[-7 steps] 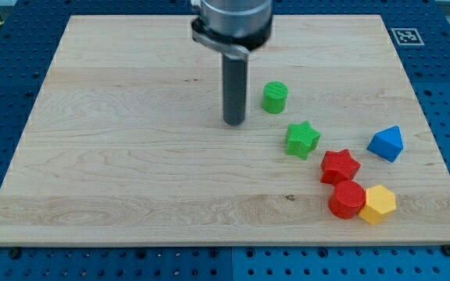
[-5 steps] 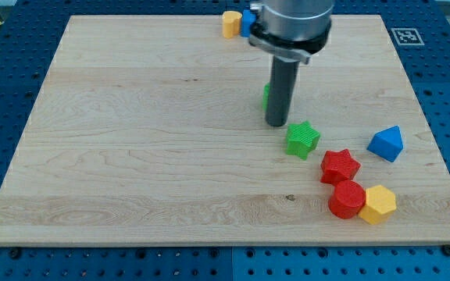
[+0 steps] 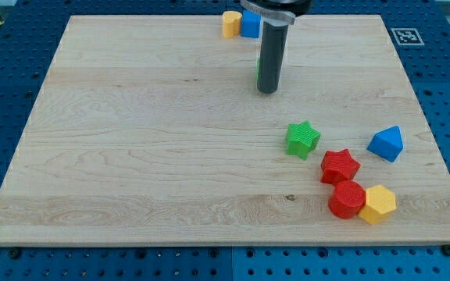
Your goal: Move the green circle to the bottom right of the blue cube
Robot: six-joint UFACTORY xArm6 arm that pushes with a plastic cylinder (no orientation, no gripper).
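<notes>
No legible text, labels or numbers.

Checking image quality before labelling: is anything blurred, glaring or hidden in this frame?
Camera view: even lighting, no glare, blocks sharp; my tip stands before the green circle, leaving only a sliver; the blue cube is partly behind the rod.

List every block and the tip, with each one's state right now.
Tip: down on the board, directly in front of the green circle.
Green circle: almost hidden behind the rod, only a sliver showing.
Blue cube: at the view's top edge, beside the yellow block.
Green star: flat, alone.
Red star: flat.
Red block: against the yellow hexagon.
Blue wedge: alone.
</notes>
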